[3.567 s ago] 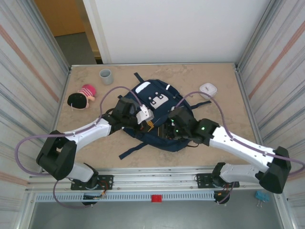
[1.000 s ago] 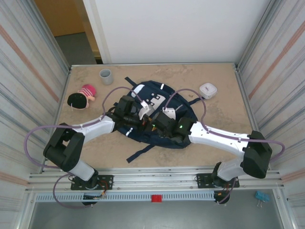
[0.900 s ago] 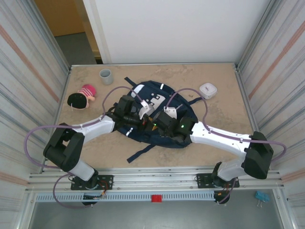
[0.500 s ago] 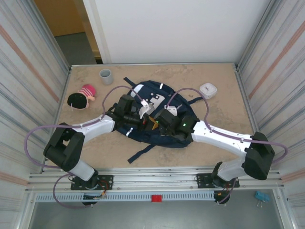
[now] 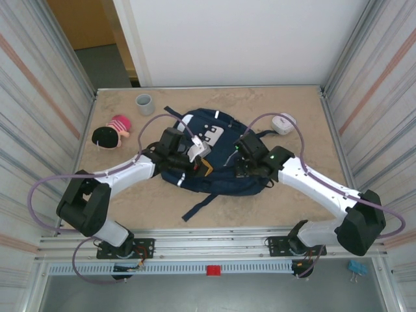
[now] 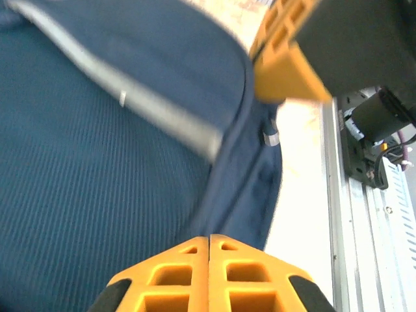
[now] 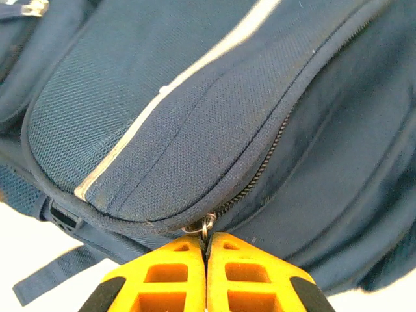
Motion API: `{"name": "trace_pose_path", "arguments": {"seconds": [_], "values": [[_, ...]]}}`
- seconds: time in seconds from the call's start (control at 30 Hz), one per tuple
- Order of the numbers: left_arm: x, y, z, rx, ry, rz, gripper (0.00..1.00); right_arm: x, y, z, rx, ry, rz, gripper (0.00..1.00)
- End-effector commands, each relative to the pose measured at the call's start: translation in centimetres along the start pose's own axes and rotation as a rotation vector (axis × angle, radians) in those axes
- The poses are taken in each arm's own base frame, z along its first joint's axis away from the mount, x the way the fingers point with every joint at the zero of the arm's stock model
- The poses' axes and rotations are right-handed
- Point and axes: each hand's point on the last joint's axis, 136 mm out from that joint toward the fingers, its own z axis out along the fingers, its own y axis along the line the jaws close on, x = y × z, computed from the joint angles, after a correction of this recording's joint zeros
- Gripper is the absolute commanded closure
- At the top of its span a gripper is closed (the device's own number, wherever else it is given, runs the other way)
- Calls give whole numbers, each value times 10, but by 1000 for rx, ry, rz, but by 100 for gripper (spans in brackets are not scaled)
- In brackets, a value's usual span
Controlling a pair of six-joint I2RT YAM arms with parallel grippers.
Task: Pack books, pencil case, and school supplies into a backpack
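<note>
Clamping what looks like a zipper pull at the backpack pocket edge, right gripper; left gripper closed; open table around.

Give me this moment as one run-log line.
left hand: shut, at navy blue striped fabric backpack | right hand: shut on its metal zipper pull

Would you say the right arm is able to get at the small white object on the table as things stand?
Probably, though not at once: the right gripper is shut on the backpack's zip pull. The white object lies on bare table near that arm, under its cable loop.
</note>
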Motion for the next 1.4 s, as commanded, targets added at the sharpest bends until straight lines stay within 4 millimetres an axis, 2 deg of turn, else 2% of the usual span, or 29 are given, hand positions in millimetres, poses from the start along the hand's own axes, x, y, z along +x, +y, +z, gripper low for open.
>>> {"name": "trace_pose_path", "arguments": {"seconds": [0.0, 0.03, 0.07, 0.13, 0.2, 0.23, 0.33, 0.4, 0.5, 0.6, 0.77, 0.83, 0.9, 1.0, 1.13, 1.23, 1.37], "values": [[6, -1, -8, -23, 30, -16, 100, 13, 3, 4, -46, 69, -97, 100], [4, -2, -9, -28, 21, -29, 100, 14, 11, 6, -87, 81, -104, 100], [1, -1, -11, -39, 9, -42, 96, 15, 17, 7, -118, 86, -109, 100], [-5, 1, -16, -78, -25, -98, 78, 17, 27, 9, -160, 90, -113, 100], [-6, 12, -24, -173, -57, -197, 62, 17, 29, 10, -173, 92, -111, 100], [-2, 21, -30, -244, -70, -270, 54, 17, 30, 10, -176, 93, -110, 100], [23, 46, -54, -448, -89, -513, 42, 16, 36, 7, -194, 88, -118, 100], [45, 58, -70, -540, -98, -662, 38, 17, 42, 6, -210, 88, -128, 100], [76, 70, -82, -612, -113, -808, 35, 18, 56, 1, -251, 80, -151, 100], [90, 82, -89, -645, -143, -878, 35, 19, 75, -6, -284, 74, -177, 100], [95, 112, -93, -672, -190, -899, 35, 22, 112, -14, -366, 58, -187, 100], [89, 127, -95, -682, -210, -887, 36, 24, 124, -14, -394, 60, -181, 100], [74, 136, -99, -673, -238, -856, 37, 26, 128, -11, -404, 73, -161, 100], [48, 129, -111, -680, -241, -721, 33, 25, 127, -11, -407, 73, -144, 100], [28, 95, -122, -681, -221, -426, 28, 20, 128, -14, -444, 80, -128, 100], [21, 64, -117, -623, -189, -151, 29, 19, 126, -15, -453, 90, -127, 100], [19, 34, -103, -546, -124, 135, 30, 18, 122, -17, -452, 86, -129, 100]]}}
